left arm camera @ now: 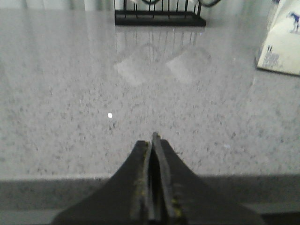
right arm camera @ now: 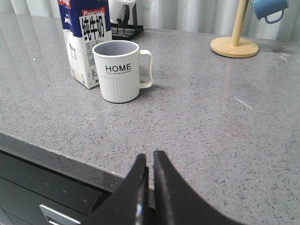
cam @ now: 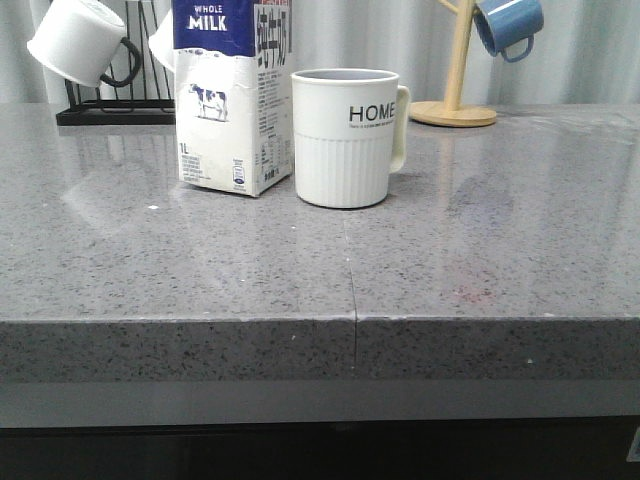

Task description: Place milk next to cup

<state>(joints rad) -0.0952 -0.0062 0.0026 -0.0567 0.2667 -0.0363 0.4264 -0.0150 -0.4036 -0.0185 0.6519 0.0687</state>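
Currently the milk [cam: 232, 95] stands upright on the grey speckled tabletop [cam: 480, 250], just left of the cup [cam: 346, 137] in the front view. Carton and cup sit very close; we can't tell whether they actually touch. The carton's top runs past the upper frame edge in the front view, blue band with "WHOLE MILK" and the cow picture facing the camera. In the right wrist view the milk [right arm camera: 84, 44] shows a side panel with Chinese lettering, and the cup [right arm camera: 117, 70] stands upright in front of it, "HOME" lettering readable, empty inside as far as we see, pale handle pointing away from the carton.

Our left hand [left arm camera: 153, 187] sits low at the near tabletop edge, fingers pressed together with only a thin slit between them, nothing held. Only a corner of the milk [left arm camera: 283, 51] shows in that view, well apart from the hand. Our right hand [right arm camera: 149, 187] is likewise closed and empty, hanging over the near edge of the tabletop, well apart from the cup.

Behind the carton: a black wire rack [cam: 115, 105] carrying a white mug [cam: 78, 40] with a black handle. Back right: a wooden mug stand [cam: 455, 90] with a blue mug [cam: 508, 25] hanging off it.
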